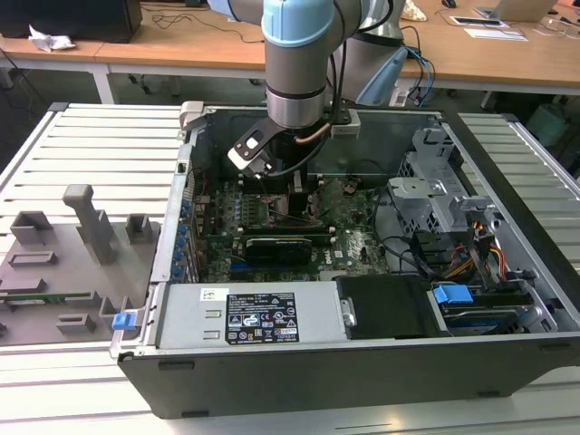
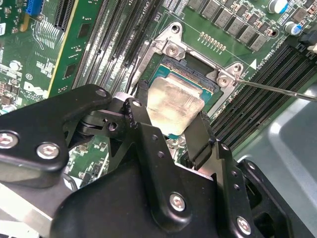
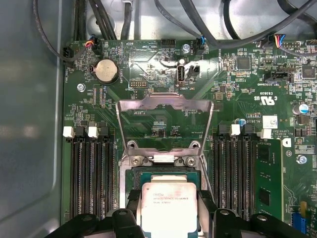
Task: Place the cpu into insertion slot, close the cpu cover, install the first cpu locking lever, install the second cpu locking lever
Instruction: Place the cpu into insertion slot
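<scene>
Memory slots [image 3: 89, 173] flank the socket [image 2: 193, 74] on both sides; the cover [image 3: 163, 102] stands swung open beyond it, and a thin lever [image 2: 277, 89] juts out alongside. The gripper [image 2: 171, 126] clasps the cpu [image 2: 173, 101], silvery top up and tilted, just over the socket.

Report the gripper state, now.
Gripper: jaws shut on the cpu, over the insertion slot; cpu cover open.

White slatted bench [image 1: 100, 145] carried everything. Open computer case [image 1: 362, 372] lay on its side mid-bench, directly on the slats. Grey fixture plate [image 1: 36, 272] with upright holders sat flat just beside it, on the exterior view's left.
</scene>
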`<state>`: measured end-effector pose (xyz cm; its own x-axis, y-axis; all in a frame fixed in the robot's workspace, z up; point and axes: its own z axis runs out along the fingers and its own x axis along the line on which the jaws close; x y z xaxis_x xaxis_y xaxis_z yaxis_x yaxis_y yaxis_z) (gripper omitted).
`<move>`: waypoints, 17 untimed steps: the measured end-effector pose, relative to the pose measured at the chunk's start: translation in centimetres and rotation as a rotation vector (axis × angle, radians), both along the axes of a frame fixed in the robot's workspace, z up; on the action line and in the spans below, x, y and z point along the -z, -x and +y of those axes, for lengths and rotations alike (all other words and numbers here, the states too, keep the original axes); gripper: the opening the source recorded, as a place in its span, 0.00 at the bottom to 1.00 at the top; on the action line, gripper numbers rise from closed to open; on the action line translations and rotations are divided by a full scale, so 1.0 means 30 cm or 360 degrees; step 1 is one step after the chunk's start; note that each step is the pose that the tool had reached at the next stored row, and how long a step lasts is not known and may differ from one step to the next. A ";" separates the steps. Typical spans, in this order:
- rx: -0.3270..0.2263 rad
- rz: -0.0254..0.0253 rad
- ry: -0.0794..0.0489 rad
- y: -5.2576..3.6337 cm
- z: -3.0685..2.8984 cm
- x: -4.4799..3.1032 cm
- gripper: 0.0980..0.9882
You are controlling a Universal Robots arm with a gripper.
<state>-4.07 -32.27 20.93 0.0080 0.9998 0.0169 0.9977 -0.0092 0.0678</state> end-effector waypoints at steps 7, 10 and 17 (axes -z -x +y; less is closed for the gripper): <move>0.0001 -0.00001 0.0000 0.002 0.000 0.000 0.50; 0.0001 0.00000 0.0000 0.007 0.001 0.000 0.50; 0.0006 0.00000 0.0000 0.008 0.009 0.012 0.50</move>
